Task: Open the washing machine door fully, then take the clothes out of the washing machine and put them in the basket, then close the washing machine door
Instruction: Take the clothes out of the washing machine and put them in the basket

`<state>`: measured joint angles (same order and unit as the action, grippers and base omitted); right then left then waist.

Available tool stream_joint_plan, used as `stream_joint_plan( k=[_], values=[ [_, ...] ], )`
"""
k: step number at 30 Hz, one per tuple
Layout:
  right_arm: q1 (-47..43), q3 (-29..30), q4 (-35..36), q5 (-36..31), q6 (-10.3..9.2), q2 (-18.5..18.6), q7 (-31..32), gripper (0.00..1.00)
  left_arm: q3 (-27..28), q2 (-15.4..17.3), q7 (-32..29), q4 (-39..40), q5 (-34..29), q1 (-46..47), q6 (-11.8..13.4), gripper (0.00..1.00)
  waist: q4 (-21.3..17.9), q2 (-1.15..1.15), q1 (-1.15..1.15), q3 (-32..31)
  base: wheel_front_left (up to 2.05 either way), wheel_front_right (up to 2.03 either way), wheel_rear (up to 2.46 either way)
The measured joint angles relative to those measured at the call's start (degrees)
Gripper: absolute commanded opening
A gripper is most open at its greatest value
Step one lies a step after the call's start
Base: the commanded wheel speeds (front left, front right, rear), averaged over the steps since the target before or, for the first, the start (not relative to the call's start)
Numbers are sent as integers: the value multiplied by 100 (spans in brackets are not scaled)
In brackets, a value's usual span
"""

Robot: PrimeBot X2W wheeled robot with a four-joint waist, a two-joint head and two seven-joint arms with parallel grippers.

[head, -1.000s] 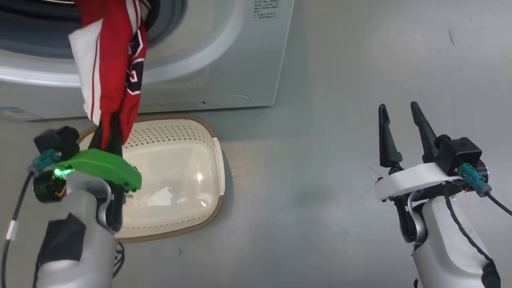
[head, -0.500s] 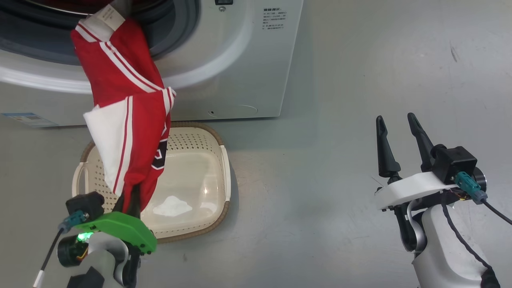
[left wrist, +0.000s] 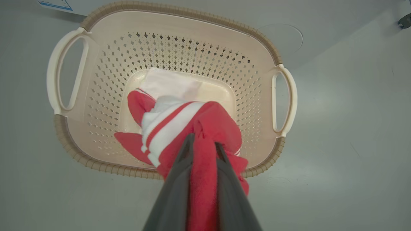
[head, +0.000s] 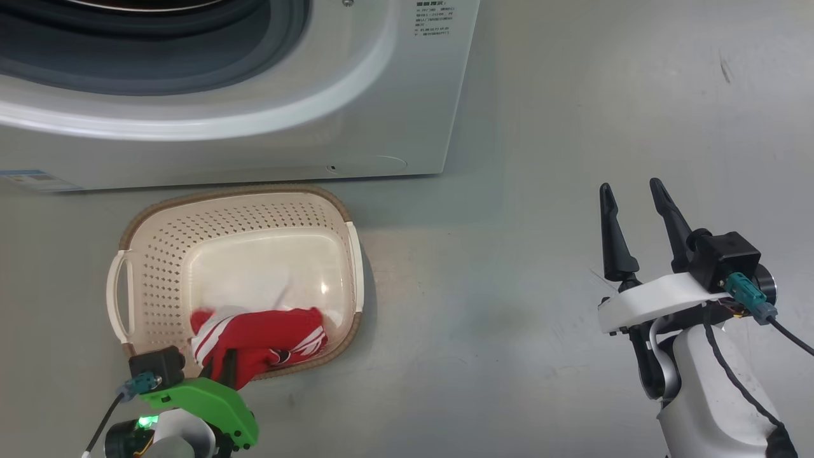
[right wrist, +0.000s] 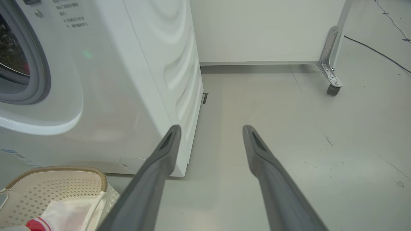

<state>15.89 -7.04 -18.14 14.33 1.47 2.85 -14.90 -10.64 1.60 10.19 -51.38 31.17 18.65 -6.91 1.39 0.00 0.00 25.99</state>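
Grips a fold of the clothes (left wrist: 173, 123) with the left gripper (left wrist: 204, 143), jaws nearly together, pinching red white-striped fabric between both dark fingers (left wrist: 175, 179). Holds that bundle low over the near rim of the basket (left wrist: 179, 14), with the loose end down inside against a white piece of fabric (left wrist: 170, 84) on the basket bottom. Keeps the right gripper (head: 631, 185) well apart on the other side, above bare grey floor (head: 509, 286), fingers spread wide, holding and touching nothing. Shows the basket just in front of the washing machine (head: 381, 95), near its blue label (head: 38, 180). Counts: one basket with two handles, one red garment, one machine, two grippers.
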Motion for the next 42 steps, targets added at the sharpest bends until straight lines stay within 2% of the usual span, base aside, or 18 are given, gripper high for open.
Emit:
stream_joint_plan(
  k=[5,13,19,25,38,39,40,41,42],
  values=[
    [5,51,59,-37,10,0,0,100,-35,-1,-4,-85,0,124,-1,0,-34,0,0,178,0,0,0],
    [13,119,189,-79,18,0,0,100,-41,1,57,-30,-69,821,-1,0,-105,0,0,553,0,0,0],
    [43,125,304,-80,18,0,0,100,-37,180,98,-37,-186,1303,41,0,-177,0,0,896,0,0,0],
    [158,144,472,-80,18,0,0,100,-24,244,99,-185,-215,1576,158,0,-258,0,0,1281,0,0,0],
    [270,224,703,-88,15,0,0,100,-46,244,190,-461,-272,2001,186,0,-388,0,0,2070,0,0,0],
    [277,235,711,-88,15,0,0,100,-48,244,214,-497,-310,2022,207,26,-394,0,1,2118,0,0,0],
    [286,250,716,-89,15,0,0,100,-47,243,233,-536,-332,2037,208,67,-399,0,0,2164,0,0,0],
    [296,274,716,-89,15,-1,0,100,-43,238,247,-564,-350,2043,208,100,-403,0,1,2202,0,0,0],
    [308,293,715,-91,15,0,0,100,-42,232,248,-584,-350,2045,208,100,-405,0,1,2233,0,0,0]
  ],
)
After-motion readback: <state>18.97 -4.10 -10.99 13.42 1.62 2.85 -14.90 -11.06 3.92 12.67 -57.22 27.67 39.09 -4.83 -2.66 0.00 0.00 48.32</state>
